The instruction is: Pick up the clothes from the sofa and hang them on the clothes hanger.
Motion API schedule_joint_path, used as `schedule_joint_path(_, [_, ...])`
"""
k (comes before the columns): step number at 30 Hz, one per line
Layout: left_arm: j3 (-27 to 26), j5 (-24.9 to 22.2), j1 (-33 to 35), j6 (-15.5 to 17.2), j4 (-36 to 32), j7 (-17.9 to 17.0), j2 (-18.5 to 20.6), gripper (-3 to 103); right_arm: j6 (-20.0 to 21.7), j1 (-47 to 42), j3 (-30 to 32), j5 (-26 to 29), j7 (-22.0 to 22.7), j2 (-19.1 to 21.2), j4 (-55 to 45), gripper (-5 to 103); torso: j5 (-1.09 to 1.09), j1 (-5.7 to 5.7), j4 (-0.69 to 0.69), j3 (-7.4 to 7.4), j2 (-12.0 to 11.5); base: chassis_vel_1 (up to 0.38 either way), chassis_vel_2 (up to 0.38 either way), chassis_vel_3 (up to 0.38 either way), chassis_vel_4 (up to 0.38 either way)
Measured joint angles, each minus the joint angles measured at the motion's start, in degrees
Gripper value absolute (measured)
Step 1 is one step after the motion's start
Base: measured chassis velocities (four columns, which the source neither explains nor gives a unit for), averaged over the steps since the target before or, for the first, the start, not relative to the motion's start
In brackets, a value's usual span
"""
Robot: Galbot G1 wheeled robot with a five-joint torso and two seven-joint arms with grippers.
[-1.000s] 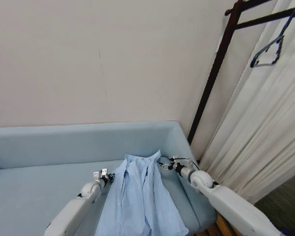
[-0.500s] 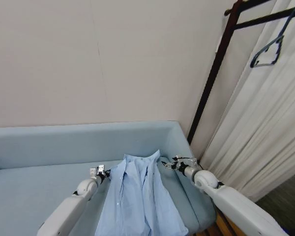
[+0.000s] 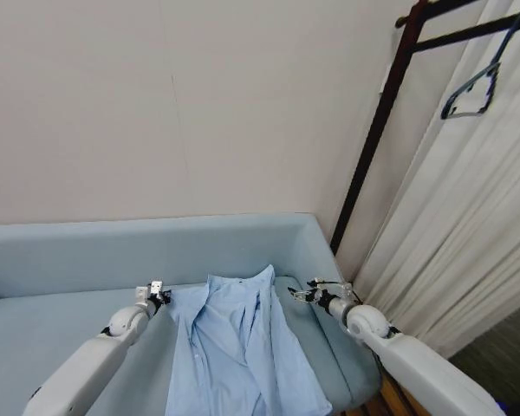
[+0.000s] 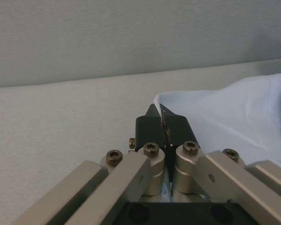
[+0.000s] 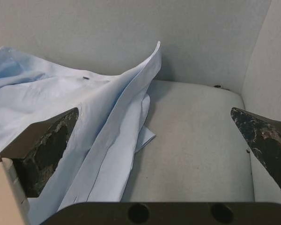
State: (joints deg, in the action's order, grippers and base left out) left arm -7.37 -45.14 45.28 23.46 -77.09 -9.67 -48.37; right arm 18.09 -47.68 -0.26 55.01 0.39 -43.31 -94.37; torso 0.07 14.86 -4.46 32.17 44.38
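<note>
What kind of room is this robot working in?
Probably a home-style living room or bedroom corner: a pale blue sofa against a plain wall, a dark clothes rack beside it, and a white curtain. A light blue shirt lies on the sofa.

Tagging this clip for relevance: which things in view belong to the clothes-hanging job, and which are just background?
Part of the job:
blue shirt
sofa it lies on
hanger
rack holding the hanger
left hand, shut on the shirt's edge
right hand, open beside the shirt

Just there:
curtain
wall
</note>
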Motion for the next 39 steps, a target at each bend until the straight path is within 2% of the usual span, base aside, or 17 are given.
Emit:
schedule_joint_path(5, [0.88,1.91,-1.78,-1.25,3.24,0.05,-1.61,0,0.04,-0.53,-0.18,0.21,-0.04,-0.45,0.00,100,-0.01,0.00,0.00,0.00,0.00,0.000,0.000,0.000,0.000])
schedule_joint_path(8, [1.15,1.96,-1.69,-1.64,2.38,0.24,-2.41,0,0.12,-0.84,-0.23,0.41,0.09,-0.74,-0.09,100,0.01,0.00,-0.01,0.00,-0.01,0.000,0.000,0.000,0.000])
schedule_joint_path(12, [0.58,0.81,1.39,-1.57,-5.04,1.33,-2.81,22,0.24,-1.72,0.94,1.05,1.33,-1.08,-1.02,100,0.00,0.00,-0.01,0.00,0.00,0.000,0.000,0.000,0.000])
schedule_joint_path(14, [-0.01,0.32,2.26,-1.42,-6.92,1.33,-2.79,22,0.37,-2.10,1.74,1.17,1.62,-1.08,-1.60,100,0.01,0.00,-0.01,0.00,0.00,0.000,0.000,0.000,0.000])
schedule_joint_path(15, [-1.20,-0.36,3.99,-1.37,-10.09,1.18,-2.62,32,0.50,-2.82,3.06,1.41,2.39,-1.07,-3.02,100,0.02,0.00,-0.02,-0.01,0.00,0.000,0.000,0.000,0.000])
schedule_joint_path(18, [-3.14,-0.84,6.69,-1.34,-14.31,1.02,-2.28,37,0.52,-4.12,4.75,1.63,3.89,-0.93,-5.65,100,0.01,0.00,-0.01,0.00,0.00,0.000,0.000,0.000,0.000])
schedule_joint_path(22, [-7.59,-1.09,11.98,-1.24,-22.73,-0.40,-1.52,59,0.54,-6.31,7.34,1.69,9.22,-0.55,-12.97,100,0.00,-0.01,0.00,0.00,0.00,0.000,0.000,0.000,0.000])
schedule_joint_path(23, [-7.59,-1.09,11.98,-1.24,-22.73,-0.40,-1.52,59,0.54,-6.31,7.34,1.69,9.22,-0.55,-12.97,100,0.00,-0.01,0.00,0.00,0.00,0.000,0.000,0.000,0.000])
schedule_joint_path(24, [-8.88,-1.42,13.03,-1.33,-25.04,-1.26,-1.36,59,0.66,-6.35,8.19,1.68,12.20,-0.55,-15.40,100,0.00,-0.01,0.00,-0.01,0.00,0.000,0.000,0.000,0.000])
schedule_joint_path(28, [-12.48,-3.07,15.21,-3.44,-33.03,-4.21,-0.57,81,2.97,-1.42,9.61,3.88,26.73,0.19,-22.10,100,0.01,-0.01,-0.02,-0.01,0.00,0.000,0.000,0.000,0.000])
schedule_joint_path(29, [-13.30,-3.71,15.31,-3.96,-34.94,-4.76,-0.27,81,3.51,1.37,9.65,5.30,30.61,0.59,-23.42,100,0.02,-0.01,-0.01,-0.01,0.00,0.000,0.000,0.000,0.000])
schedule_joint_path(30, [-13.30,-3.71,15.31,-3.96,-34.94,-4.76,-0.27,81,3.51,1.37,9.65,5.30,30.61,0.59,-23.42,100,0.02,-0.01,-0.01,-0.01,0.00,0.000,0.000,0.000,0.000])
schedule_joint_path(32, [-14.76,-5.98,15.05,-4.72,-39.04,-6.82,0.49,92,4.86,8.07,9.53,8.44,37.91,1.86,-25.33,100,0.01,-0.01,0.01,-0.01,0.00,0.000,0.000,0.000,0.000])
schedule_joint_path(33, [-14.76,-5.98,15.05,-4.72,-39.04,-6.82,0.49,92,4.86,8.07,9.53,8.44,37.91,1.86,-25.33,100,0.01,-0.01,0.01,-0.01,0.00,0.000,0.000,0.000,0.000])
schedule_joint_path(35, [-16.17,-7.82,14.28,-4.70,-42.60,-8.12,1.38,98,6.04,15.19,8.76,11.91,43.47,3.54,-26.63,100,0.01,-0.01,0.00,0.00,0.00,0.000,0.000,0.000,0.000])
schedule_joint_path(36, [-16.89,-8.43,13.98,-4.22,-44.29,-8.43,1.81,99,6.95,19.45,8.15,14.50,46.31,4.54,-27.25,100,0.03,-0.01,-0.01,0.00,0.00,0.000,0.000,0.000,0.000])
schedule_joint_path(39, [-18.16,-9.10,13.81,-3.42,-46.95,-8.63,2.25,100,8.14,27.64,6.89,19.54,50.25,6.36,-28.30,100,0.01,0.00,0.00,0.00,0.00,0.000,0.000,0.000,0.000])
